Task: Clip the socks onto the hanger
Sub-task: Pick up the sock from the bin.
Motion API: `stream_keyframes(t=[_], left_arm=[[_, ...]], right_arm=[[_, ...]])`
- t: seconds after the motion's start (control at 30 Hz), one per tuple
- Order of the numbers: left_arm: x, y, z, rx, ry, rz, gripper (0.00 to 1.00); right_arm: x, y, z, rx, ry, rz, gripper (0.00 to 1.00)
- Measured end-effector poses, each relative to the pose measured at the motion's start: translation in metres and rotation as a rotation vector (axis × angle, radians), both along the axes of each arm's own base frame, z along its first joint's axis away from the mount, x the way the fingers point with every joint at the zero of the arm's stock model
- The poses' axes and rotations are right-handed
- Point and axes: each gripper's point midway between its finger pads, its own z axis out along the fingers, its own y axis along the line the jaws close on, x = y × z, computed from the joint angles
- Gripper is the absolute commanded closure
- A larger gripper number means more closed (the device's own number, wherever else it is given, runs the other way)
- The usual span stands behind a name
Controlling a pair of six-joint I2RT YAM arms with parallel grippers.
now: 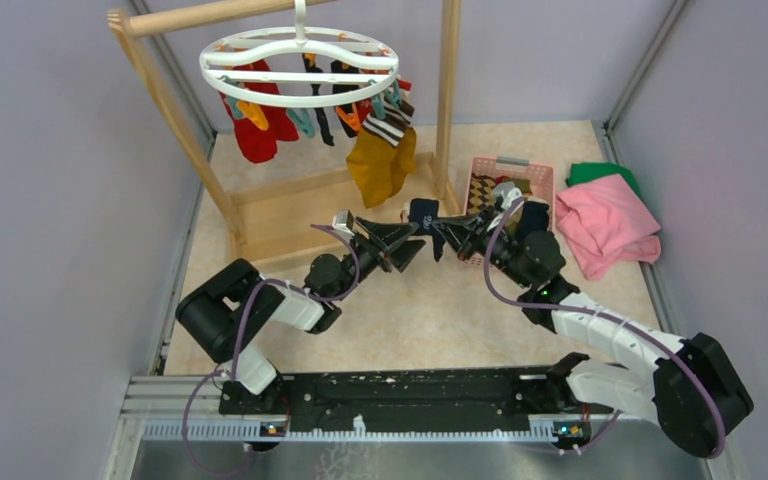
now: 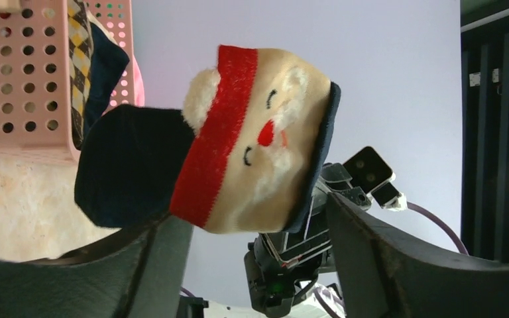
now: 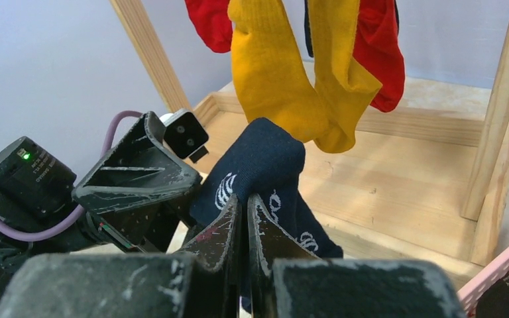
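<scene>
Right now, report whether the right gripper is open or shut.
Shut: the right gripper pinches the navy sock, jaws together on the fabric in its wrist view.

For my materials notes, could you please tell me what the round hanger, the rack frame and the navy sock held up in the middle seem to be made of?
The hanger: smooth glossy white, probably moulded plastic. The rack frame: pale bare wood, matt, grain showing. The navy sock: soft knitted fabric that folds limply; its fuzzy face patch shows in the left wrist view.
</scene>
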Motion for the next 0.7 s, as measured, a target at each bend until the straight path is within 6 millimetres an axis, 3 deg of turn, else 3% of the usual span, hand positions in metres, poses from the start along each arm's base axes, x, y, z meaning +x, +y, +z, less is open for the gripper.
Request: stream_keyframes(t=[0.2, 0.37, 0.5, 0.63, 0.7], left_arm=[[0.013, 0.008, 0.000, -0.007, 0.007, 0.083, 0.44], [0.020, 0.013, -0.001, 0.010, -0.011, 0.128, 0.68], [0.025, 0.017, -0.003, 0.055, -0.055, 0.156, 1.00], [0.025, 0.018, -0.008, 0.143, -0.146, 0.154, 1.00], [0.024, 0.018, -0.012, 0.205, -0.213, 0.146, 1.00]], right_arm=[[-0.004, -0.001, -0.008, -0.006, 0.007, -0.003, 1.00], [-0.009, -0.004, -0.010, -0.003, 0.006, -0.006, 1.00], [-0.014, -0.008, -0.017, -0.009, 0.013, -0.007, 1.00], [-0.018, -0.008, -0.025, -0.020, 0.029, 0.001, 1.00], [-0.019, -0.008, -0.027, -0.027, 0.031, 0.005, 0.87]])
